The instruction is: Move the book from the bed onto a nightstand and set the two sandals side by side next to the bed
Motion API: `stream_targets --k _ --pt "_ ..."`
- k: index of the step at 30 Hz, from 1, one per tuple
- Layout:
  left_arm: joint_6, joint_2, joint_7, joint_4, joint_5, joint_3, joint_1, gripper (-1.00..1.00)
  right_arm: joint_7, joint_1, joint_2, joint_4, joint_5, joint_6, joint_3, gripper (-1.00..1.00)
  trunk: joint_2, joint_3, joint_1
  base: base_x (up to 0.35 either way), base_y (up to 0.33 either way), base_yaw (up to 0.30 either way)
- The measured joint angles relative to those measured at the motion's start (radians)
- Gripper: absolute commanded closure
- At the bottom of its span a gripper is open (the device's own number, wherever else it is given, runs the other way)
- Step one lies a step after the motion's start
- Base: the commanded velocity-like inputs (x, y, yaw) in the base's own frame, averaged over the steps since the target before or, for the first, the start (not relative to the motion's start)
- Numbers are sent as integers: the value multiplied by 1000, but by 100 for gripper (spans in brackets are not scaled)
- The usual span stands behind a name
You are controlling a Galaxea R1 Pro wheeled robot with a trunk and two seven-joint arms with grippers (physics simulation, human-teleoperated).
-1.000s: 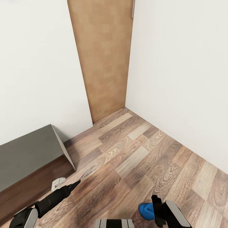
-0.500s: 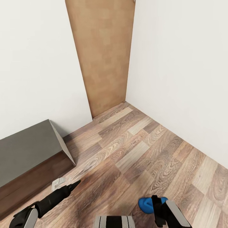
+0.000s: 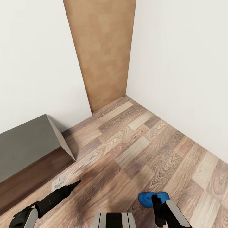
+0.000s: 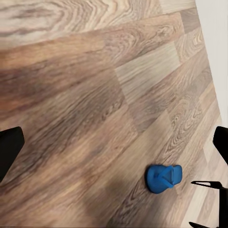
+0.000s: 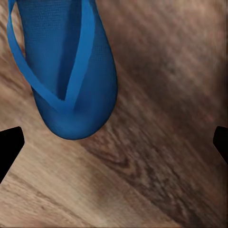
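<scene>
Your right hand (image 5: 114, 137) hangs with fingers spread wide and empty just above the bright blue flat flip-flop sandal (image 5: 64, 66) lying strap-up on the wood-plank floor (image 3: 133, 148), likely poised for you to pick it up.

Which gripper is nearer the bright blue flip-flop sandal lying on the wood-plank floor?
Right. The right gripper hangs just over the bright blue flip-flop sandal, which fills much of the right wrist view. The left gripper is off across the floor; its camera shows the sandal small.
</scene>
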Motion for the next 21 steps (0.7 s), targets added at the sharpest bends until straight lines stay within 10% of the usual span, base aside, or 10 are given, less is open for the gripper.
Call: stream_targets --k 12,21 --pt "0 0 2 1 0 0 0 -100 3 0 -1 -1 6 -1 6 -100 -3 -46 5 0 0 0" --pt "0 0 2 0 0 0 0 -100 216 0 0 -1 112 -1 10 -100 -4 -74 8 0 0 0"
